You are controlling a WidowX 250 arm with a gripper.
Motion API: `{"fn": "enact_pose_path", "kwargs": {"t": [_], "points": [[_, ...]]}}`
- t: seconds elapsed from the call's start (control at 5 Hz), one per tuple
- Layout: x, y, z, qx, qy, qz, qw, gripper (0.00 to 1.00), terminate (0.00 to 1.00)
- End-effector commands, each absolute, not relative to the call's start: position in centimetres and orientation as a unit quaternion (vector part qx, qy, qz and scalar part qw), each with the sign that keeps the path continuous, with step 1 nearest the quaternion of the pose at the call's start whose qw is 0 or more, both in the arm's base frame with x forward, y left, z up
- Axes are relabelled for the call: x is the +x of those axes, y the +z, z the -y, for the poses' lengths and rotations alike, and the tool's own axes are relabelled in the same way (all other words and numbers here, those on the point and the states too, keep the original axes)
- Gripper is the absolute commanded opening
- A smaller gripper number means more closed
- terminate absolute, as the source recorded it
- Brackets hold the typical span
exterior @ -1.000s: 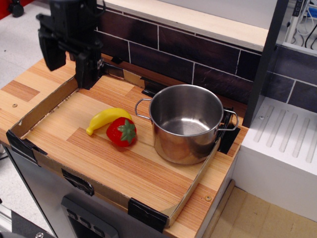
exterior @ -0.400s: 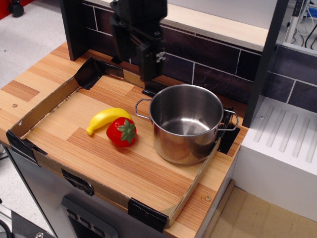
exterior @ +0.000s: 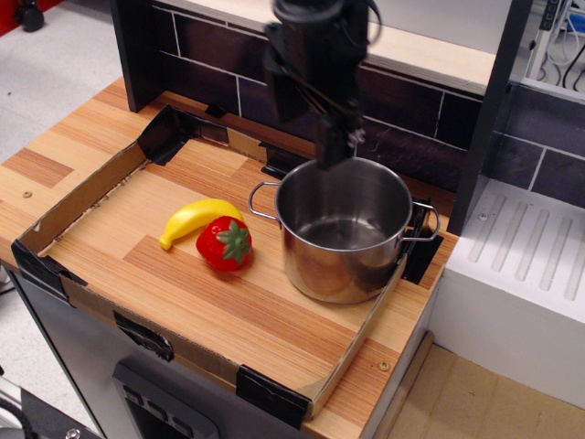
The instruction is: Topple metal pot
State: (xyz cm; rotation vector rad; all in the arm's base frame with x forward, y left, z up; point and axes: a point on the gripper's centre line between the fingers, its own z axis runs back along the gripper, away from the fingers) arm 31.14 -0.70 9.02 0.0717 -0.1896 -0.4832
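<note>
So the metal pot [exterior: 344, 229] is sitting upright at the right end of the shallow cardboard tray [exterior: 82, 192], on the wooden countertop [exterior: 37, 169], its open mouth facing up and the inside bare and shiny. The gripper [exterior: 331, 151] hangs right above the far rim of the pot, a bit left of the rim's middle, with its dark tip down at about rim level; I honestly can't tell if it's touching the metal or just hovering over it. The fingers are spread, though it all reads as one dark blocky shape against the dark tiled wall [exterior: 402, 110]. The top of the arm is cut off by the upper edge of the frame. The pot's two wire handles stick out to the left and right; the right one overlaps a black corner clip [exterior: 420, 247] of the tray, so that bit is hard to separate. To the left of the pot, just beside it but not touching, is a toy strawberry [exterior: 225, 243], and a toy banana [exterior: 196, 219] lies against the strawberry's far left side. Off to the right there's a white ribbed drainboard thing [exterior: 521, 256], about level with the countertop. No brand names, labels or readable writing anywhere that I can make out.
</note>
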Motion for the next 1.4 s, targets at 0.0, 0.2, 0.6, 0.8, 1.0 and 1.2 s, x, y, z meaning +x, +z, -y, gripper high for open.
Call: {"fn": "enact_pose_path", "kwargs": {"t": [0.0, 0.2, 0.6, 0.8, 1.0, 1.2], "points": [[32.1, 7.6, 1.5, 0.021, -0.236, 0.063, 0.969, 1.0, 0.0], [32.7, 7.0, 1.4, 0.019, -0.228, 0.054, 0.972, 1.0, 0.0], [32.8, 7.1, 1.2, 0.041, -0.214, 0.076, 0.973, 0.0, 0.0], [32.6, 7.4, 1.3, 0.062, -0.208, 0.098, 0.971, 0.0, 0.0], [31.8, 7.9, 1.7, 0.088, -0.224, 0.122, 0.963, 0.0, 0.0], [30.8, 8.9, 1.9, 0.099, -0.207, 0.173, 0.958, 0.0, 0.0]]}}
